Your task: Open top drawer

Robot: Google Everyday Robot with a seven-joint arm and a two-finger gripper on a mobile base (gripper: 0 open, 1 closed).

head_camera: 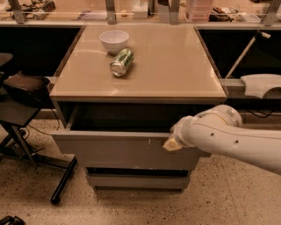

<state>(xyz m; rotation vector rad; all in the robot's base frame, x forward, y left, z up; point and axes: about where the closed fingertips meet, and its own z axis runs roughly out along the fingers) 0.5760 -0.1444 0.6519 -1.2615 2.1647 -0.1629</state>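
The beige square worktop (175,66) has the wide grey top drawer (114,151) pulled partly open below it at 6 o'clock. The white robot arm (237,140) brings its gripper (172,144) to the drawer front's upper edge toward 3 o'clock; whether it is clamped there cannot be told. A white ceramic bowl (114,40) sits at the worktop's 11 o'clock, with a green metal can (121,62) lying on its side at the bowl's 5 o'clock.

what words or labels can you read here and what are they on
Nothing reads clearly.
Green can on the cabinet top: label print too blurred to read.
Back counter clutter: too small to read.
Top drawer, with the hand at its upper front edge: no lettering.
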